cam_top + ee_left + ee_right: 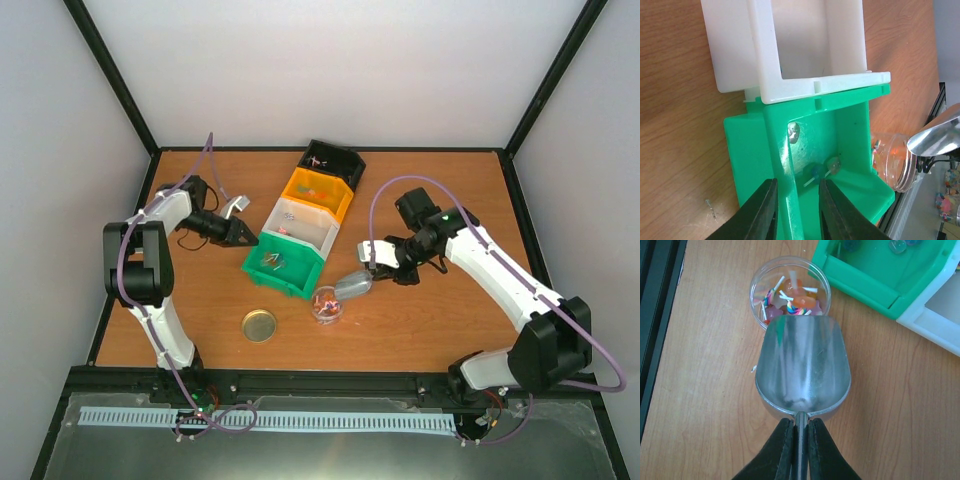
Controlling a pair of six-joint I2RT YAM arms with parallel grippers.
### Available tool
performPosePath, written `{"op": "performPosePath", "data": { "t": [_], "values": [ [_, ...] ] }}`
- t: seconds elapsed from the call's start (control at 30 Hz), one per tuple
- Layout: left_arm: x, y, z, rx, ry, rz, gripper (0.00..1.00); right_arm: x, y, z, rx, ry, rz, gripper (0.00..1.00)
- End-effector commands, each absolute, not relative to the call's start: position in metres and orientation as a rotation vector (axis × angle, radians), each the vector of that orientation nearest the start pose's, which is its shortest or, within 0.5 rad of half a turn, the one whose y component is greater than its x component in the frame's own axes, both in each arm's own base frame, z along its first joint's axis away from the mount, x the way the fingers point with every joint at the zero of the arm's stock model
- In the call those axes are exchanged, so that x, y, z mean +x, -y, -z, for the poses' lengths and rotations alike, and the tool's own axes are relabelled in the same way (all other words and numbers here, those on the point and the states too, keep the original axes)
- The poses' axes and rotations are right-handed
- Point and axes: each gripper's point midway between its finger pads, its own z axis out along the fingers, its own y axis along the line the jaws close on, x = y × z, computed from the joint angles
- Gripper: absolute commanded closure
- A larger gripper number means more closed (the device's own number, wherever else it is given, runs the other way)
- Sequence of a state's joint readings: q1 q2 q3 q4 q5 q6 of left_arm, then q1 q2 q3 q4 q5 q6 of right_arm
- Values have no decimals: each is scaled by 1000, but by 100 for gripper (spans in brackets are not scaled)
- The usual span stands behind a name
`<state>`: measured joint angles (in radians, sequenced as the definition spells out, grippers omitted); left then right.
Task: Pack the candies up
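Observation:
The candies [792,300] lie in a clear round jar [327,305] on the table just in front of the green bin [283,262]. A few more candies [832,165] lie inside the green bin. My right gripper [799,422] is shut on the handle of a shiny metal scoop [802,365]. The scoop is empty and its mouth is at the jar's near rim. In the top view the right gripper [378,255] is right of the jar. My left gripper [797,187] is partly shut, its jaws on either side of the green bin's left wall.
Four bins stand in a diagonal row: black [333,160], orange [316,192], white [299,225], then green. A round gold lid [259,325] lies on the table near the front, left of the jar. Black frame posts edge the table.

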<state>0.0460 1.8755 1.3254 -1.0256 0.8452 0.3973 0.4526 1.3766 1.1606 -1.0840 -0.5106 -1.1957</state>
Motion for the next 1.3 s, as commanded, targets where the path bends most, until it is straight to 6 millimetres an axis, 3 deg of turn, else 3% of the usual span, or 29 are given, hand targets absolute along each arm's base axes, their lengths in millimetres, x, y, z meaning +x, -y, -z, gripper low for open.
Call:
{"op": "performPosePath", "data": {
  "t": [0.0, 0.17, 0.27, 0.47, 0.57, 0.77, 1.0, 1.27],
  "values": [
    [349, 114, -98, 460, -2637, 1225, 74, 214, -196, -167, -2045, -1792, -463, 97],
    [349, 114, -94, 457, -2637, 1230, 74, 210, -193, -175, -2067, -1791, -441, 97],
    [349, 114, -92, 448, -2638, 1231, 74, 220, -200, -187, -1994, -1813, -443, 97],
    [348, 110, -87, 414, -2666, 1186, 74, 277, -239, -216, -1663, -1988, -545, 97],
    [347, 109, -83, 396, -2677, 1163, 74, 297, -258, -221, -1548, -2092, -634, 97],
    [336, 112, -73, 360, -2689, 1192, 74, 286, -290, -201, -1594, -2145, -620, 97],
    [333, 108, -61, 341, -2732, 1119, 76, 291, -323, -168, -1660, -2204, -483, 97],
    [336, 107, -61, 286, -2716, 1093, 76, 303, -335, -134, -1665, -2274, -338, 97]
  ]
}}
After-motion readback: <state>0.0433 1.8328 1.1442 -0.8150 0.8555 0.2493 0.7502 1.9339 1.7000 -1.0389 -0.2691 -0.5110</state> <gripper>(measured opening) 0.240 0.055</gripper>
